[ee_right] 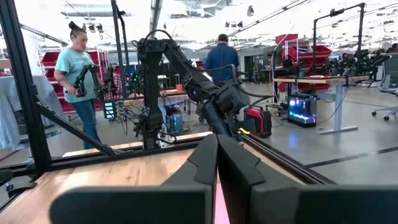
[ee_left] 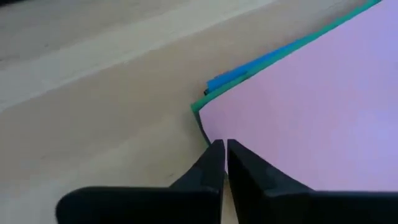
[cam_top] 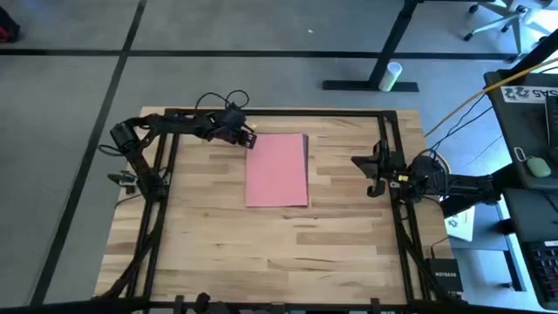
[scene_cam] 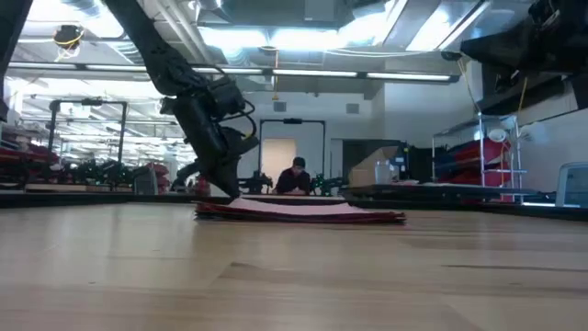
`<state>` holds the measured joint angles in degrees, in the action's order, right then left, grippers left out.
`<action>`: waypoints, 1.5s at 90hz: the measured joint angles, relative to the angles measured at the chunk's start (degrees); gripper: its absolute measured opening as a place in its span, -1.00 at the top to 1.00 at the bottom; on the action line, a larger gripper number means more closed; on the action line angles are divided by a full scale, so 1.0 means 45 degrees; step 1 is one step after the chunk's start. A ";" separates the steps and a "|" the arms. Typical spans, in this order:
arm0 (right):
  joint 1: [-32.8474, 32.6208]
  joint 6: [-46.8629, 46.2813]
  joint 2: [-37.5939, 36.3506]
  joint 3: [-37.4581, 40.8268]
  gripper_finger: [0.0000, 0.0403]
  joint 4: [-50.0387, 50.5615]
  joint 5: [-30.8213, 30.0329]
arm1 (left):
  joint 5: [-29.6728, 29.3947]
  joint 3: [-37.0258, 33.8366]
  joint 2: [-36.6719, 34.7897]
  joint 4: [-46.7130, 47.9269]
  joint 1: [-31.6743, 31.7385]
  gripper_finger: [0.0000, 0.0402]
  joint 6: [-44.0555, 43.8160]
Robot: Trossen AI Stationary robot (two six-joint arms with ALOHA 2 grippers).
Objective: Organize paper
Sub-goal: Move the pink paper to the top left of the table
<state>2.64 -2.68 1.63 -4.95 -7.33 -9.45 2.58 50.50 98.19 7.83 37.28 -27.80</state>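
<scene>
- Left claw (ee_left: 225,152) pressed together, tips on the paper (cam_top: 277,169) stack's upper-left corner, likely to square the edges.
- Paper lies mid-table, upper centre.
- Right claw (cam_top: 372,166) waits closed at right.

lower sheets of the paper (cam_top: 277,169) hidden beneath pink top sheet, colours mostly unseen

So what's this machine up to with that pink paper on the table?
It is tidying a flat stack of thin coloured paper sheets, pink on top with green and blue edges peeking out beneath, lying on the wooden table. The left claw, fingers shut, presses down at one corner of the stack. The right claw, also shut, waits at the table's right side, away from the paper.
</scene>
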 joint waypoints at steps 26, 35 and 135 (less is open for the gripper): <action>0.0000 -0.0001 0.0000 0.0000 1.00 0.0000 0.0001 | 0.0344 0.0559 -0.0010 0.0826 -0.0190 0.99 0.0822; 0.0004 0.0000 0.0000 0.0000 1.00 0.0000 0.0004 | 0.0852 0.0822 -0.0010 0.1062 -0.0201 0.99 0.1722; -0.0001 0.0000 0.0000 0.0000 1.00 0.0063 0.0013 | -0.0498 0.1574 0.0559 0.2204 0.0082 0.41 -0.0524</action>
<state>2.63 -2.68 1.63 -4.95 -7.05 -9.40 0.34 57.58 100.71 17.75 37.65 -30.16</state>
